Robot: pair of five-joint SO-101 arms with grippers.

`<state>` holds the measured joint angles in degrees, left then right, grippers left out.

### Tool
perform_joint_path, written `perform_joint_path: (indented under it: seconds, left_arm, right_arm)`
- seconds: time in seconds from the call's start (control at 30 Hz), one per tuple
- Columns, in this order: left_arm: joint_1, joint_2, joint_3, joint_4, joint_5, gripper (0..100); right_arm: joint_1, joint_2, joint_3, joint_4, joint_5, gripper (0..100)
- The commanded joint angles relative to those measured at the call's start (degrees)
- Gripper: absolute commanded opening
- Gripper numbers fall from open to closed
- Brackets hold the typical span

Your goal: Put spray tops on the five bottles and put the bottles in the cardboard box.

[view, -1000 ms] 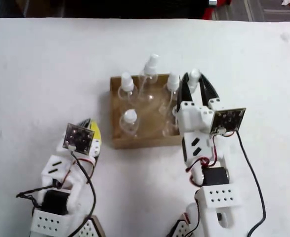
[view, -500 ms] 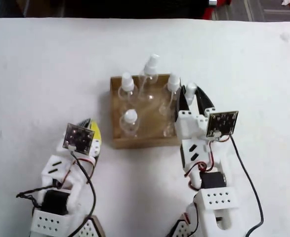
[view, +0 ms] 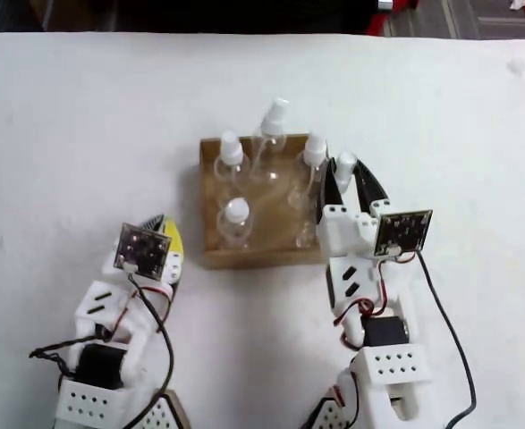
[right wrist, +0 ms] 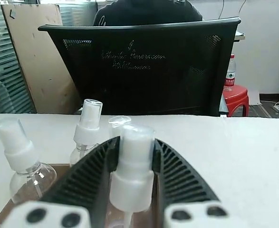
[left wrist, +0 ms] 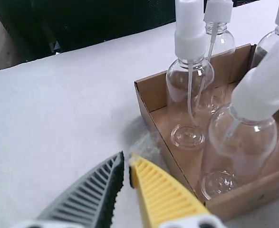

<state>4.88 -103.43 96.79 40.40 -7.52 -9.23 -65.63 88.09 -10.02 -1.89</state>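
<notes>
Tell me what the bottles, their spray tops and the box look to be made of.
Bottles: clear and glossy, probably plastic, though glass is possible; the box floor shows through them.
Spray tops: white opaque plastic, smooth.
Cardboard box: brown matte cardboard with raw cut edges.

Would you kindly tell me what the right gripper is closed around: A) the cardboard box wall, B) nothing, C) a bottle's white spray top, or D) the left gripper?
C: the right wrist view shows the right gripper clamped on both sides of a white spray top.
</notes>
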Motion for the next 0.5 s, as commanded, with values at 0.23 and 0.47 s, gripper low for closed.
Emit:
perform_joint_path:
  seconds: [0.23, 0.47]
  left_arm:
    - [0.7, -0.9, -1.2, -1.3, -0.8, 2]
    - [0.7, -0.9, -1.2, -1.4, -0.8, 2]
  right_arm:
    - [-0.2, 0.7, 0.4, -5.4, -0.3, 1.6]
    - [-2.8, 0.7, 0.4, -5.2, 0.2, 1.6]
